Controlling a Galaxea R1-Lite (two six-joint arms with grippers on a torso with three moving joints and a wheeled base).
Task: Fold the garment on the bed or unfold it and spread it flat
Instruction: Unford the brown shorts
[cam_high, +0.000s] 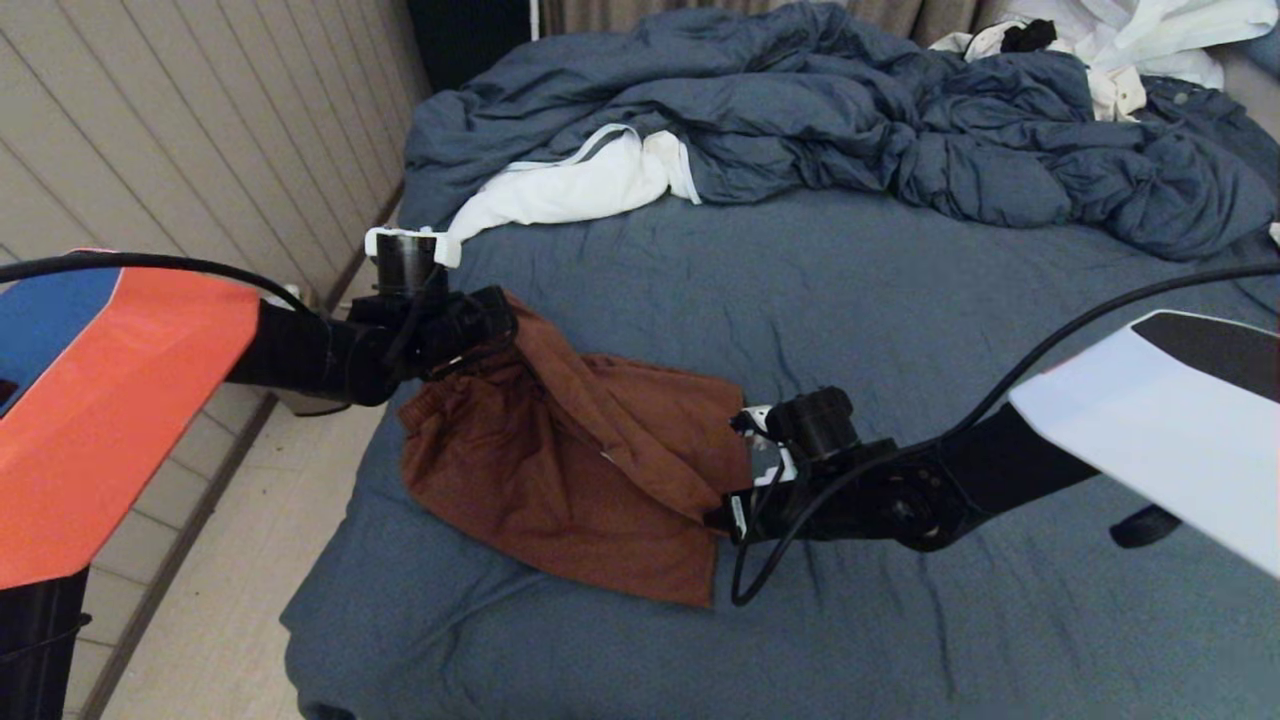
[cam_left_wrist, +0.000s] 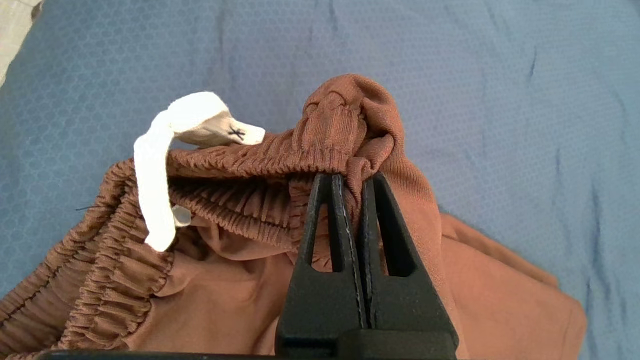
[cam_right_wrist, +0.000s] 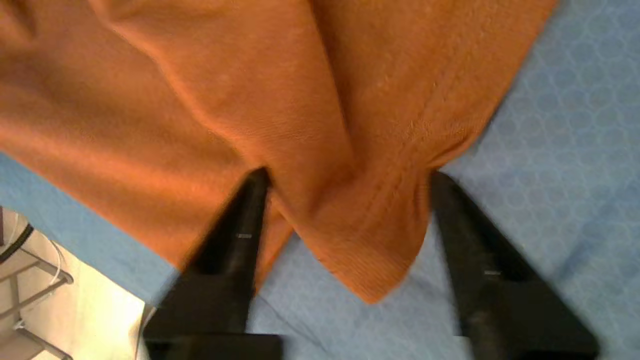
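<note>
One garment (cam_high: 560, 470), a pair of rust-brown shorts, lies bunched near the front left corner of the bed (cam_high: 900, 330), its waistband end lifted off the sheet and its leg end trailing toward the right. The left gripper (cam_left_wrist: 349, 182) is clamped tight on a fold of the gathered waistband beside the white drawstring (cam_left_wrist: 155, 165), holding that end up. The right gripper (cam_right_wrist: 345, 185) is spread apart, its fingers straddling a hanging corner of the hem without pinching it, so that end is free. The likely trouble: if the right fingers close too shallow, or catch only one layer, the thin cloth could slip out when the arms draw apart, leaving the shorts twisted rather than flat. The garment also sits close to the bed's edge, so a pull toward the left could drag it over the side toward the floor (cam_high: 220, 560). Farther up the bed a rumpled blue duvet (cam_high: 850, 120) and white clothes (cam_high: 570, 190) lie well apart from the shorts; the open sheet between gives room to spread, and nothing blocks either arm.
</note>
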